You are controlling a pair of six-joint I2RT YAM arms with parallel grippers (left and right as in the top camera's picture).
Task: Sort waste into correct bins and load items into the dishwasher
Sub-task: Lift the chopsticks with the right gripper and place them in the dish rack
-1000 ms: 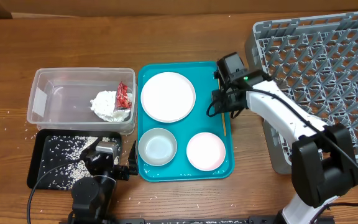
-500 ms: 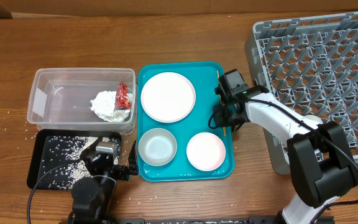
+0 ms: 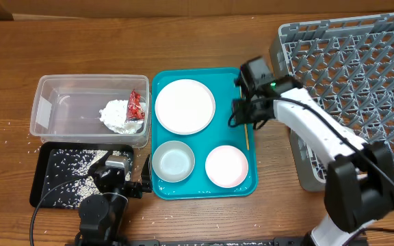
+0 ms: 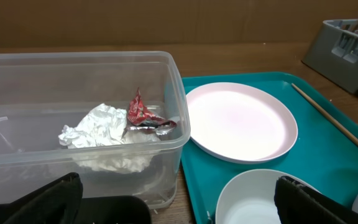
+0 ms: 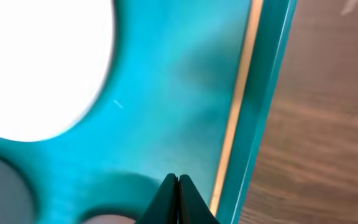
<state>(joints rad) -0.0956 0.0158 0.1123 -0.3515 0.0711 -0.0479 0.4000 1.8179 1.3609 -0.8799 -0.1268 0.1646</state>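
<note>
The clear tub (image 3: pixel 53 102) holds the red wrapper (image 3: pixel 136 104) and the white tissue wad (image 3: pixel 118 115); both show in the left wrist view, wrapper (image 4: pixel 140 115) and wad (image 4: pixel 98 130). Rice grains (image 3: pixel 70 164) lie in the black tray (image 3: pixel 40 195). The teal tray (image 3: pixel 204 190) carries the white plate (image 3: pixel 185 106), the white bowl (image 3: pixel 173 162) and the pink bowl (image 3: pixel 226 166). A chopstick (image 3: pixel 246 134) lies along its right rim. My right gripper (image 3: pixel 241 113) is shut and empty above the tray, just left of the chopstick (image 5: pixel 236 112). My left gripper (image 3: pixel 117 179) is open and empty near the front edge.
The grey dish rack (image 3: pixel 354 75) stands at the right, close to my right arm. Loose rice grains are scattered on the wood left of the tub and black tray. The left wrist view shows the plate (image 4: pixel 241 121) and the bowl rim (image 4: pixel 253 193).
Half a second ago my right gripper sat lower, by the chopstick at the tray's right rim; it has moved back up. The chopstick stays on the tray. The left arm has not moved.
</note>
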